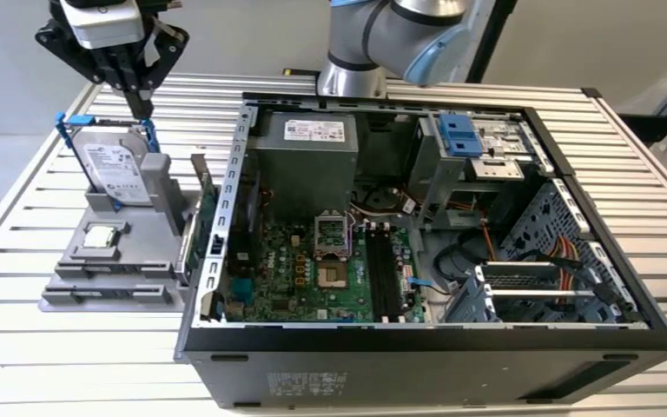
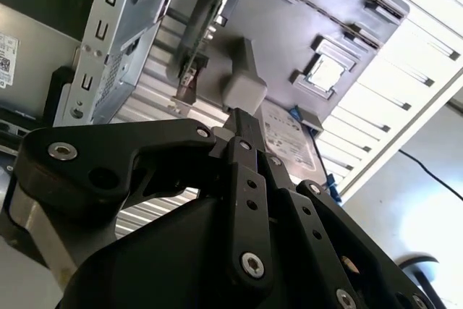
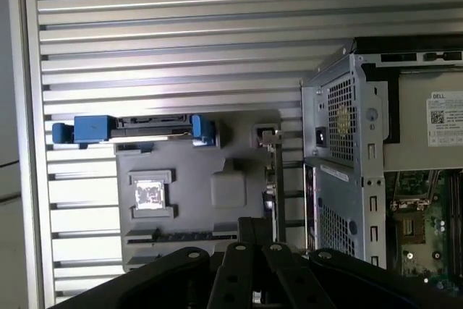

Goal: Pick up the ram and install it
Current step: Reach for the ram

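Observation:
The ram stands on edge in the slots at the near end of the grey holder. It looks like a thin edge-on stick in the first wrist view and a dark strip in the second wrist view. My gripper hangs above the holder's far end, over the hard drive, up from the ram in the exterior view. Its black fingers are pressed together with nothing between them. The gripper's tips sit short of the ram.
The holder also carries a silver hard drive in a blue frame and a square CPU chip. The open computer case lies to the exterior view's right, its motherboard showing black memory slots. All rests on a ribbed metal table.

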Controlling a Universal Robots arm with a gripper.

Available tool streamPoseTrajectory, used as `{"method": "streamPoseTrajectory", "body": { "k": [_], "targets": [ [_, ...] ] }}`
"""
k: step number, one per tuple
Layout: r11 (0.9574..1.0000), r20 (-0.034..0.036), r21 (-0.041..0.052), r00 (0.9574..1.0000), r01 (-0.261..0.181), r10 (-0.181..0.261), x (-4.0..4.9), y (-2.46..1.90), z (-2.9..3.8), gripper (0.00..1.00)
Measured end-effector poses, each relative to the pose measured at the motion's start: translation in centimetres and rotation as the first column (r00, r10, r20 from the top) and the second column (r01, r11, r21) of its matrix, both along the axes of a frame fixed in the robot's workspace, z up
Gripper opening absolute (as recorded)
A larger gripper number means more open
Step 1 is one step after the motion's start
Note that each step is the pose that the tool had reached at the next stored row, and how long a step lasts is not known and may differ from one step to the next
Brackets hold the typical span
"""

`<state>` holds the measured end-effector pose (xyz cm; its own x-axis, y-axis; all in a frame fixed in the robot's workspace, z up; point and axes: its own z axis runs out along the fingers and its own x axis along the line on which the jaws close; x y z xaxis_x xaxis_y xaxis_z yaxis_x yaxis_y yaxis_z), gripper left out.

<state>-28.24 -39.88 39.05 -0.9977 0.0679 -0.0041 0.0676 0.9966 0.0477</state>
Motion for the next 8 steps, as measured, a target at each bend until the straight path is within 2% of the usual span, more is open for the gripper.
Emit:
{"method": "streamPoseTrajectory", "body": {
  "k": [8],
  "targets": [
    [1.0000, -0.0059, 0.0000, 1.0000, -0.001, 0.001, -1.19, 0.00, -0.02, 0.00]
  ]
}}
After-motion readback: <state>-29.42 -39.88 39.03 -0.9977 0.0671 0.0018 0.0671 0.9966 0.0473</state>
